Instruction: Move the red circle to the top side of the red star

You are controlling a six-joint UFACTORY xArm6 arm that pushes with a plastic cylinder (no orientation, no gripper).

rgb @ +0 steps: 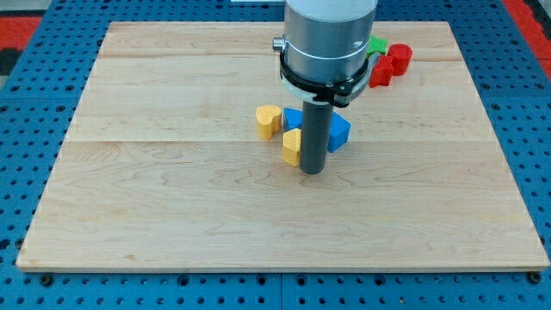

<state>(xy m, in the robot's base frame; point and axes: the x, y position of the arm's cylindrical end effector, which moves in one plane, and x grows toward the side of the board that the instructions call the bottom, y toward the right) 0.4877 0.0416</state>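
A: Where is my tip (312, 171) right now?

B: It rests on the wooden board (172, 215) near the middle, at the bottom end of the dark rod. It is a bare rod end, nothing that opens or closes, and it holds nothing.

A: What sits closest to it?

B: A yellow block (292, 146) is just at its left, touching or very nearly so; the shape is hard to make out. A second yellow block, heart-shaped (269, 120), lies a little further up and left. Behind the rod are two blue blocks: one blue block (293, 118) peeks out on the left of the rod, and another blue block (339, 131) shows on its right. Their shapes are partly hidden.

A: And the red circle?

B: The red circle (399, 57) is well apart from the tip, near the view's top right. Beside it, lower and to the left, is the red star (380, 72), touching or nearly touching it. A green block (376, 44) sits just behind them, mostly hidden by the arm's grey body (329, 39).
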